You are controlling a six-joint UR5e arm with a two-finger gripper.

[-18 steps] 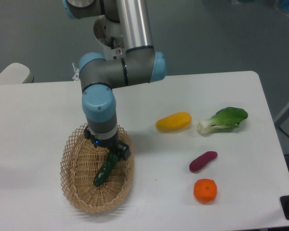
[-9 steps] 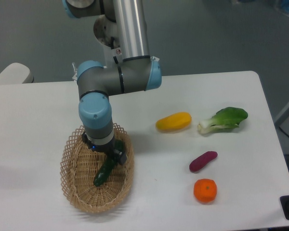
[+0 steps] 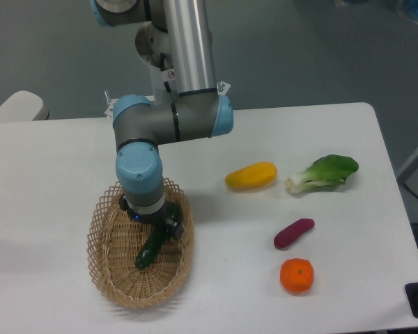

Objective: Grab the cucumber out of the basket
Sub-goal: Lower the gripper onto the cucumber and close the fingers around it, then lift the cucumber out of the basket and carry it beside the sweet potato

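The cucumber (image 3: 151,248) lies tilted inside the basket (image 3: 106,278) on the white tabletop (image 3: 56,167). The gripper (image 3: 161,228) reaches down over its upper end; whether the fingers actually clamp it I cannot tell, as the wrist hides them.

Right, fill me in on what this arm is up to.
The arm's tool is down inside the wicker basket, at the upper end of the dark green cucumber. Whether it has gripped it cannot be told from this view. The cucumber's lower end looks to be down in the basket. Out on the table lie a yellow fruit, bok choy, a purple vegetable and an orange.
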